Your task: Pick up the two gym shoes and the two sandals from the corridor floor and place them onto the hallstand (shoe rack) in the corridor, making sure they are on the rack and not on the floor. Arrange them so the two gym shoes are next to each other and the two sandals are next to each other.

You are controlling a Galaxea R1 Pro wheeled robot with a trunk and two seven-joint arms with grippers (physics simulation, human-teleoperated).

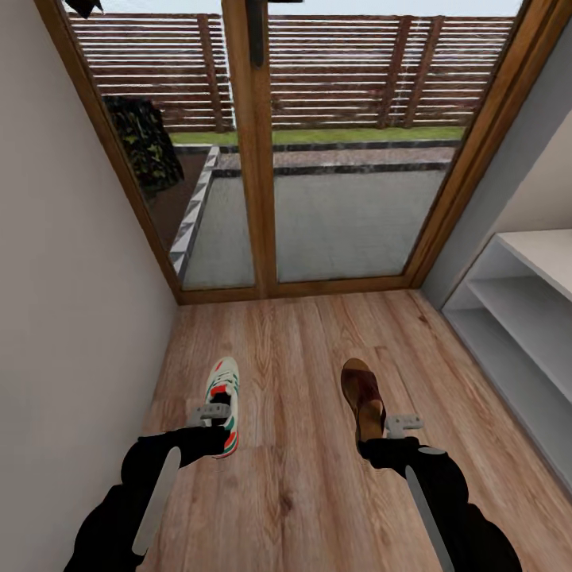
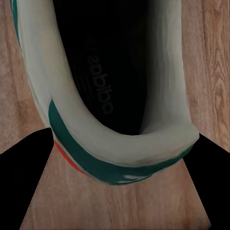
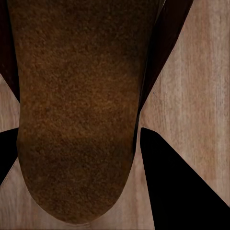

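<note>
L gripper (image 1: 213,415) sits at the heel of a gym shoe (image 1: 223,403) w/ green stripes; in the left wrist view its dark fingers (image 2: 24,182) flank the heel collar (image 2: 120,148), closed on it. R gripper (image 1: 397,425) is at the heel of a brown sandal (image 1: 364,397), fingers (image 3: 182,187) either side of the footbed (image 3: 76,110), gripping. Both over the wood floor (image 1: 302,492). Grey hallstand (image 1: 516,318) stands right, by the glass doors (image 1: 318,159).
</note>
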